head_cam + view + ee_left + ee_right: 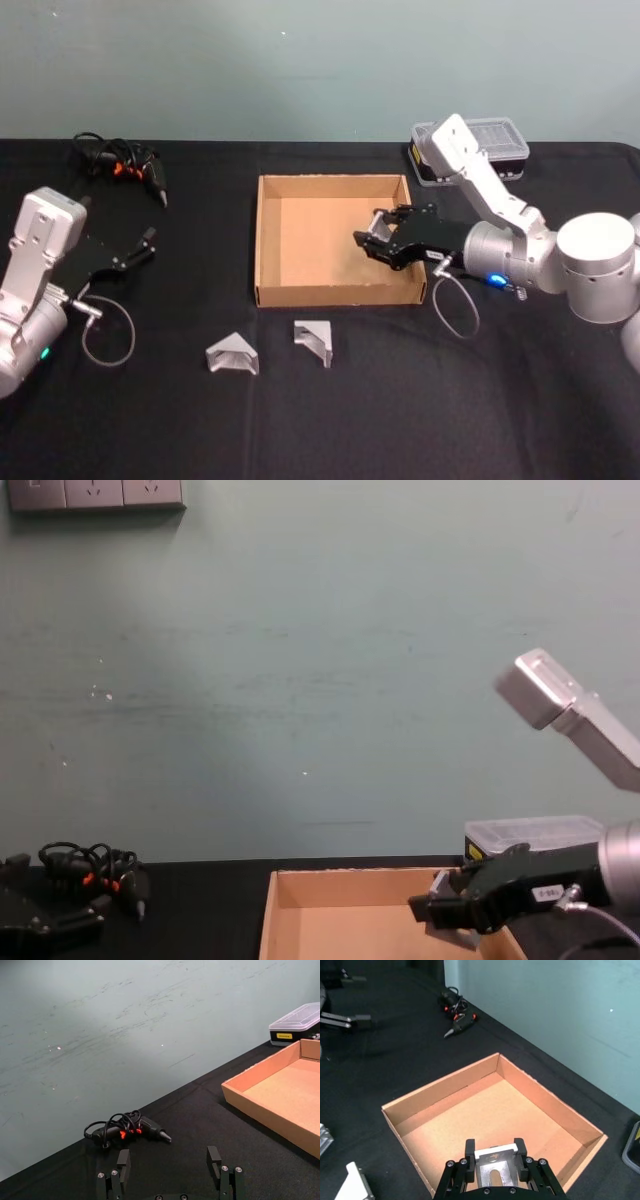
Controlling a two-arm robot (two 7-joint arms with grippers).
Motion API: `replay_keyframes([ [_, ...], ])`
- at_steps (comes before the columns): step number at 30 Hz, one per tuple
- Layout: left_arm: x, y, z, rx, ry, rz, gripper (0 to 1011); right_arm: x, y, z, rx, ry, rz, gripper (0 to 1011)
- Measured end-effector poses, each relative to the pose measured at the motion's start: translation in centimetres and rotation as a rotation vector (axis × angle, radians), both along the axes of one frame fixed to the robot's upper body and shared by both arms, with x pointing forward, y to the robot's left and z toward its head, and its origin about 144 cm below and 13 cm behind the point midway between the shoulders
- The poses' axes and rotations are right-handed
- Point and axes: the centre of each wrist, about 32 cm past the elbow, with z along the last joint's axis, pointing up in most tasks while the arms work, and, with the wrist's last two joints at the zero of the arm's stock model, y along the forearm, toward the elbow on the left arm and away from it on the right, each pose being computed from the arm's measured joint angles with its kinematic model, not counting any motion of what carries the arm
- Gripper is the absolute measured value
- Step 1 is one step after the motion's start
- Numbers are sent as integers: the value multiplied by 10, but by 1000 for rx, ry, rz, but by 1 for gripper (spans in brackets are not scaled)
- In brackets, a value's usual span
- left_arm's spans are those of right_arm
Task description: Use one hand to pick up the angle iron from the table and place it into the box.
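Black desk [330, 430], right pincer [368, 245] pinching an angle iron [495, 1166] over the box [335, 295], mid-frame.
Best lowered before release; left pincer [142, 250] idles spread at the left edge.

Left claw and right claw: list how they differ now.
The right claw is shut on an angle iron; the left claw is open and empty. The right claw hangs above the box; the left claw is over the table at the robot's left, apart from the box. Both are black and fingered.
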Motion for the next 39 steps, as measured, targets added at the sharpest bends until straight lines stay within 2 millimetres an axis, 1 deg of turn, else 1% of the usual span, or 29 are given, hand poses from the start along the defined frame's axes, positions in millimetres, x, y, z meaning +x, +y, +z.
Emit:
replay_keyframes([
  [13,0,0,0,0,0,0,1000,15,9,-12,-41,25,4,456],
  [22,0,0,0,0,0,0,1000,18,12,-16,-47,32,8,456],
  [25,0,0,0,0,0,0,1000,19,12,-16,-48,32,11,477],
  [27,0,0,0,0,0,0,1000,19,13,-16,-47,31,10,521],
  [28,0,0,0,0,0,0,1000,19,12,-16,-45,31,8,567],
  [29,0,0,0,0,0,0,1000,19,12,-16,-44,30,7,579],
  [31,0,0,0,0,0,0,1000,18,12,-16,-39,26,-1,664],
  [32,0,0,0,0,0,0,1000,18,11,-16,-34,21,-8,722],
  [33,0,0,0,0,0,0,1000,17,11,-16,-31,19,-10,722],
  [34,0,0,0,0,0,0,1000,17,10,-16,-28,17,-13,768],
  [36,0,0,0,0,0,0,1000,15,9,-15,-18,8,-23,803],
  [37,0,0,0,0,0,0,1000,14,8,-15,-12,5,-28,854],
  [39,0,0,0,0,0,0,1000,13,5,-14,4,-1,-38,895],
])
